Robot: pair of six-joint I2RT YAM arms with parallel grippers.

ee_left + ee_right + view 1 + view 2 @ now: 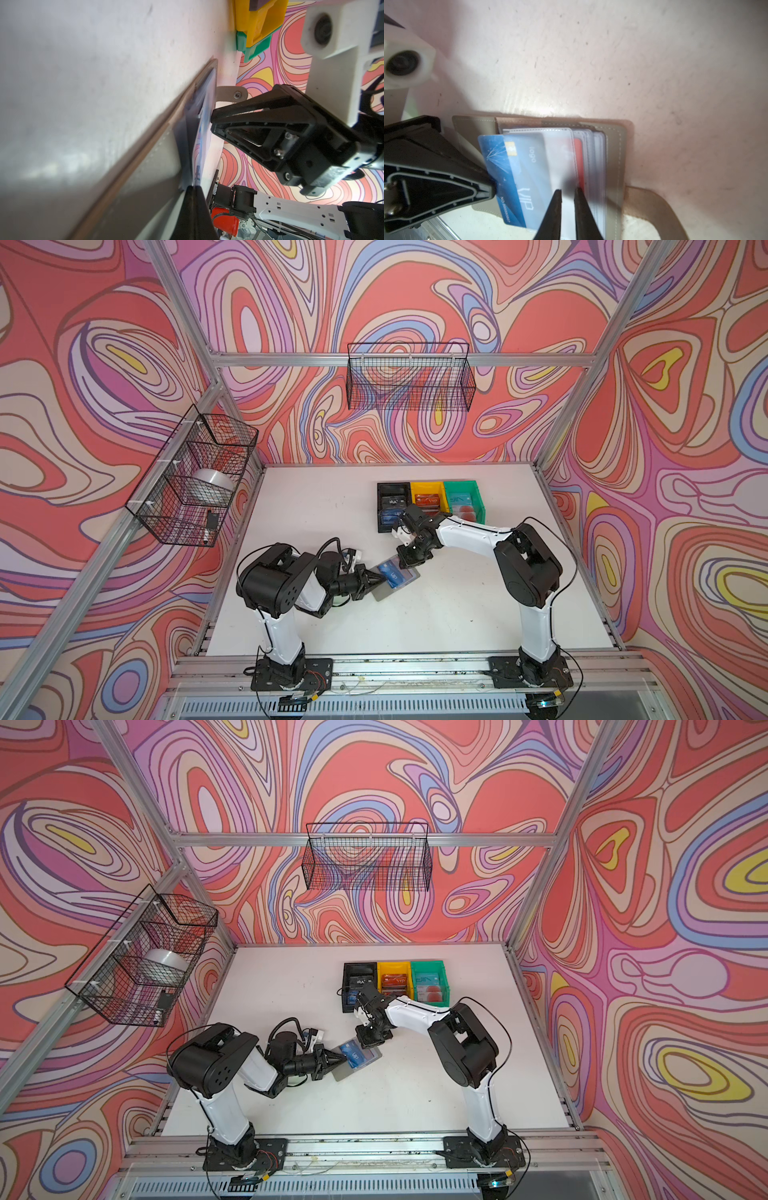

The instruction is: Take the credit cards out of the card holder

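Left gripper (493,190) clamped on blue card (500,166) edge, card partly out of card holder (614,149). Right gripper (568,205) tips narrowly apart over clear sleeves (560,145) — grip unclear.

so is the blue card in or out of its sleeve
partway out: blue card pokes past its clear sleeve, bare end pinched by the left fingers; rest inside

- blue VIP card (508,176): far half under a clear sleeve (558,145), one edge covered by left gripper (493,190).
- red card (578,158): only a strip shows between sleeves.
- right gripper (568,192): fingers cut by frame edge, grip on sleeve unclear.
- black bin (379,506): near end behind right arm (465,531).
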